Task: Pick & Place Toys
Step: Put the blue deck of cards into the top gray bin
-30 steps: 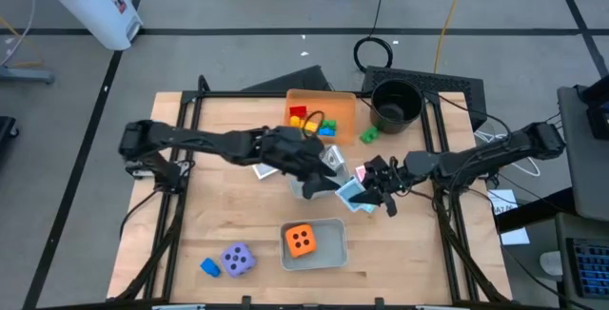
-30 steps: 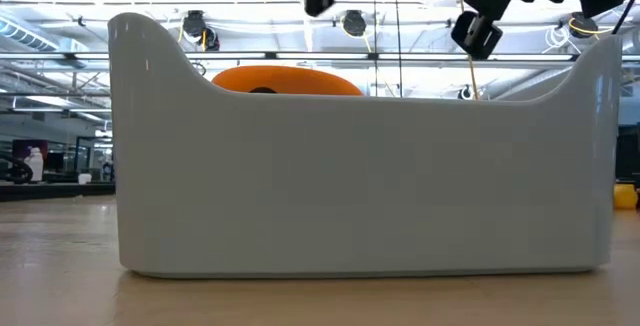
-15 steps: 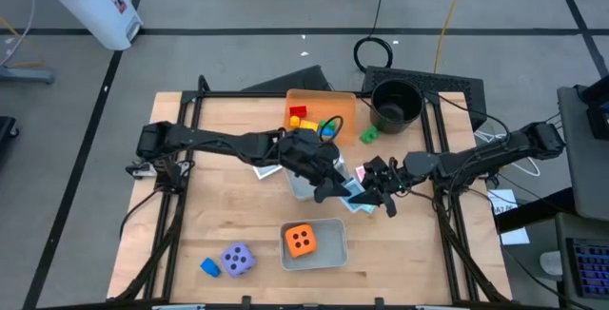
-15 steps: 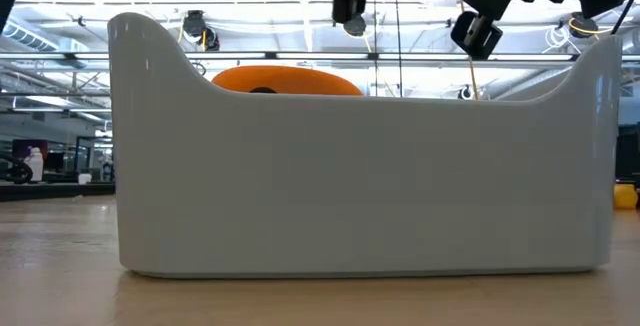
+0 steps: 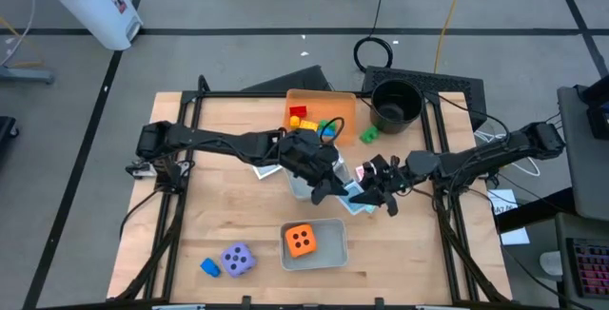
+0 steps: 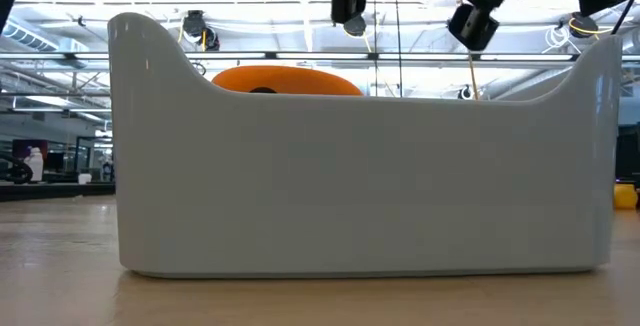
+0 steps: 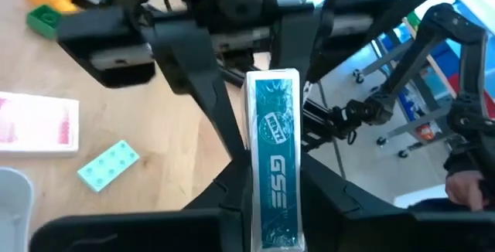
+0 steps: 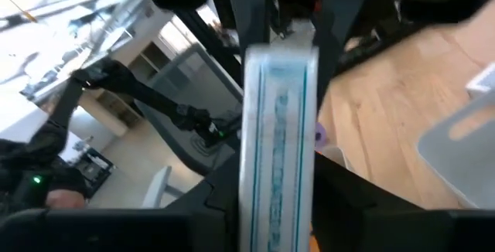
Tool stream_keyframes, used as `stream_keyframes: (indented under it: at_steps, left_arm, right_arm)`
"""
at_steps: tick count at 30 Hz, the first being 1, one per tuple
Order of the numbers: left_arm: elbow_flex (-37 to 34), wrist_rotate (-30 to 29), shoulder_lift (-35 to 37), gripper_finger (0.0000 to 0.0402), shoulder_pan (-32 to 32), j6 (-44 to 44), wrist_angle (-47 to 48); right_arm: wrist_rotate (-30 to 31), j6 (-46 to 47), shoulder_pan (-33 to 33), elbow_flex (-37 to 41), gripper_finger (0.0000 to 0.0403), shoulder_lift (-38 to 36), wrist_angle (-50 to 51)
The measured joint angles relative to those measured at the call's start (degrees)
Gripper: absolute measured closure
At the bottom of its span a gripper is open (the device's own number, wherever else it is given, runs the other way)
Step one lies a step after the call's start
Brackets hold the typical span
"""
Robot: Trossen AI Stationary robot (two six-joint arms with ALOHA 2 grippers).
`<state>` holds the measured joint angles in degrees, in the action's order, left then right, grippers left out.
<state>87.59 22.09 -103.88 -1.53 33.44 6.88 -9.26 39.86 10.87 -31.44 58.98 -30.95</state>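
Both claws are met mid-frame in the high view, over the centre of the worktop. A teal card is clamped edge-on between the left claw fingers, seen in the left wrist view; the right claw is seen opening to let go of the same card from the opposite side in the right wrist view.

High view, remaining toys:
- orange die sits in the grey tray, lower centre.
- purple die and a blue brick lie side by side on the worktop, lower left.
- red brick and yellow brick lie in the orange tray, upper centre.
- green brick lies just right of the orange tray, below the black pot.

Left wrist view: a pink card and a pale teal brick lie flat on the wood at frame left.

Low view is filled by the tray wall, the top of the orange die showing above it.
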Motion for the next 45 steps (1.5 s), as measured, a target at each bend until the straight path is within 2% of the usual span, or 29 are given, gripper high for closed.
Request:
stream_keyframes:
  at_steps: [8, 13, 16, 21, 23, 27, 34, 37, 41, 45]
  left_arm:
    - [-0.1, 0.4, 2.0, 0.0327, 0.6, -0.7, 2.9]
    - [-0.1, -1.3, 4.7, 0.033, 1.9, -3.1, 12.0]
    - [-0.1, -3.3, 6.1, 0.0326, 3.2, -4.5, 17.6]
    - [0.0, -6.1, 8.1, 0.0328, 6.5, -9.0, 28.0]
    - [-0.1, -6.1, 8.2, 0.0332, 8.0, -11.2, 32.4]
    - [-0.1, -4.9, 8.2, 0.0331, 11.0, -16.2, 35.3]
    - [-0.1, -1.5, 7.3, 0.0327, 17.3, -25.0, 35.9]
    - [-0.1, 0.0, 4.8, 0.0329, 19.4, -28.2, 36.5]
    - [-0.1, 4.9, 0.8, 0.0324, 21.0, -30.6, 36.3]
    - [-0.1, 6.2, -2.7, 0.0325, 21.4, -31.9, 36.7]
  right_arm:
    - [-0.4, 2.7, -2.7, -0.1, 0.0247, -0.1, -1.3]
    - [-4.2, 3.4, -7.3, -0.1, 0.0207, -0.4, -1.2]
    - [-4.5, 3.3, -10.1, -0.1, 0.0182, -0.7, -1.3]
    - [-4.5, -2.6, -14.5, -0.1, 0.0155, -1.6, -1.0]
    - [-4.3, -3.5, -16.2, -0.1, 0.015, -1.6, -1.3]
    - [-4.3, -1.3, -19.2, -0.1, 0.0147, -1.6, -2.3]
    - [-4.3, -1.5, -22.7, -0.1, 0.0153, -1.6, -1.4]
    - [-4.2, -1.5, -24.2, -0.1, 0.0156, -1.6, 0.6]
    - [-3.9, -1.5, -25.8, -0.1, 0.0156, -1.5, 2.6]
    - [-2.1, -1.7, -27.1, -0.1, 0.0156, -1.5, 5.3]
